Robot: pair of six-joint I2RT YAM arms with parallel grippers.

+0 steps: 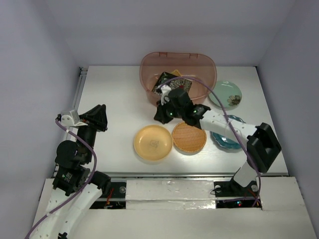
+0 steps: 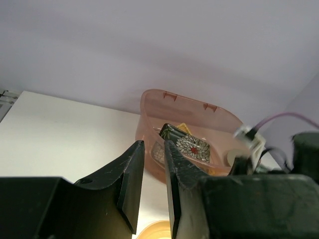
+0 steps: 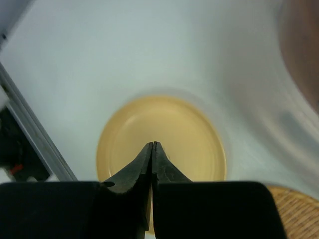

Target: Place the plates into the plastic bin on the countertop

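Note:
The plastic bin (image 1: 178, 74) (image 2: 149, 107) stands at the back of the countertop (image 1: 114, 94). A black floral plate (image 1: 166, 79) (image 2: 193, 147) and an orange fan-shaped plate (image 1: 178, 72) lean inside it. In front lie the yellow round plate (image 1: 153, 143) (image 3: 189, 134) and the orange ribbed plate (image 1: 189, 137) (image 3: 294, 209). The pale green plate (image 1: 225, 93) lies at the right, and the teal plate (image 1: 227, 140) is partly under the right arm. My right gripper (image 1: 160, 117) (image 3: 152, 144) hangs shut and empty above the yellow plate. My left gripper (image 1: 101, 115) (image 2: 154, 149) is slightly open, holding nothing, at the left.
Walls close the table in on the left, back and right. A metal rail (image 1: 79, 79) runs along the left edge. The right arm's cable (image 1: 219, 107) arcs over the bin's front rim. The right forearm (image 1: 224, 127) spans the space between the ribbed and teal plates.

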